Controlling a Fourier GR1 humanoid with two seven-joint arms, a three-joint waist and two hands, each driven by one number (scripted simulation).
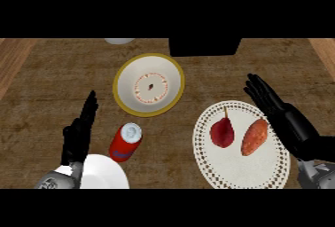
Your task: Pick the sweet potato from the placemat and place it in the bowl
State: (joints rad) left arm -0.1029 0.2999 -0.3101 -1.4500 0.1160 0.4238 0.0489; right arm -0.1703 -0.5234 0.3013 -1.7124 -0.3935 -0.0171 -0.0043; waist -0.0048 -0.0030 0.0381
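**Head view: sweet potato lies just inside the open right hand**

From where I stand, the robot's right hand [282, 116] is open, its black fingers straight and pointing away from the body, and it holds nothing. Just to its left lies the orange, tapered sweet potato [255, 137] on the round white lace-edged placemat [242, 173]. It is near the hand, and as far as I can tell the two do not touch. Its long axis runs at a wide angle to the hand's fingers, with the far end leaning slightly toward the hand. On the sweet potato's other side, just beside it but apart, rests a dark red pear-shaped fruit [222, 132] with a thin stem.

The left hand [78, 133] is open too, fingers straight, well away across the brown counter [52, 80]. A red can [124, 142] and a round white plate [104, 175] sit just to its right. The right hand is much the nearer one, so the pick looks to be its job.

The white bowl with the yellow rim [129, 71] sits to the right hand's left and farther out, past the red fruit. I judge the pick not yet begun: the hand would need to turn inward and close across the sweet potato's short width. The red fruit leaves little room on that side and could get nudged. Between placemat and bowl the counter is bare, which gives room for the carry. A black box [204, 46] beyond the bowl sits off that path.
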